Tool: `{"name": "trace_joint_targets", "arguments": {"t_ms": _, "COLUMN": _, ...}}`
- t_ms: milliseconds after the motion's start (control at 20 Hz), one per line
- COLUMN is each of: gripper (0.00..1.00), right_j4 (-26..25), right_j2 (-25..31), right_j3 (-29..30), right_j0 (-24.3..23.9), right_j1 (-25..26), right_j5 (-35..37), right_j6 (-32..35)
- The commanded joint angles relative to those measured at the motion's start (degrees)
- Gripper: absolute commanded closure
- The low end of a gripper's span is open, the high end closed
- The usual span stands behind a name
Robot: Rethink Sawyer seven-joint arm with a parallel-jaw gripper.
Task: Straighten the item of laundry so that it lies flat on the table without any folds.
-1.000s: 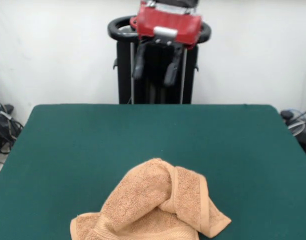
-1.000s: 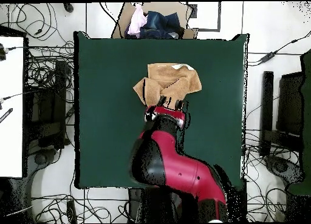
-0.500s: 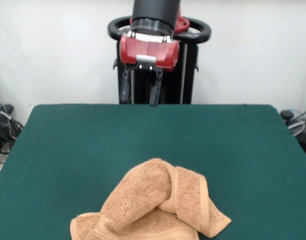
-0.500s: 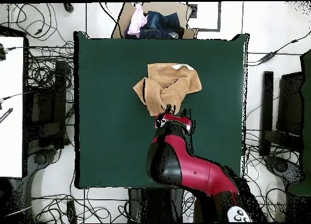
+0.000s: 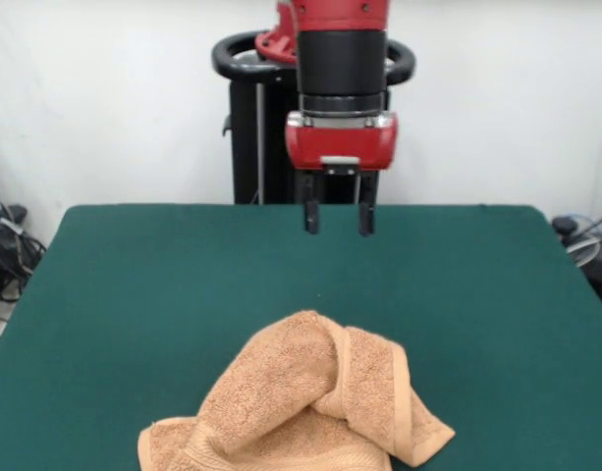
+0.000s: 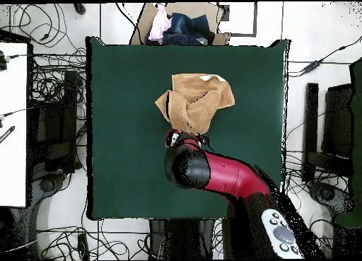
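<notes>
Peach-orange terry towel (image 5: 310,402) sits crumpled on the green table (image 5: 134,294), on the half away from the robot's pedestal (image 5: 281,147), roughly centred side to side. In the overhead view the towel (image 6: 196,101) is a lumpy blob, slightly longer across the table's width. Layers folded over each other; one border-banded edge rolls up over the middle into a raised ridge, a corner flap pokes out at front-view lower right. Gripper (image 5: 337,218) hangs above the table on the robot's side of the towel, clear of it, fingers parted and pointing straight down, holding nothing.
</notes>
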Motion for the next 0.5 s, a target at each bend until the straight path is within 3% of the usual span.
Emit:
{"name": "trace_joint_targets", "arguments": {"t_ms": 50, "gripper": 0.0, "right_j4": 2.8, "right_j2": 1.4, "right_j3": -12.7, "right_j0": 6.3, "right_j1": 0.4, "right_j5": 15.0, "right_j6": 7.3}}
{"name": "trace_joint_targets", "arguments": {"t_ms": 350, "gripper": 0.0, "right_j4": 2.8, "right_j2": 2.7, "right_j3": -18.6, "right_j0": 6.2, "right_j1": 6.4, "right_j5": 18.4, "right_j6": 5.5}}
{"name": "trace_joint_targets", "arguments": {"t_ms": 500, "gripper": 0.0, "right_j4": 2.6, "right_j2": 1.6, "right_j3": -20.2, "right_j0": 7.1, "right_j1": 5.5, "right_j5": 21.1, "right_j6": 6.0}}
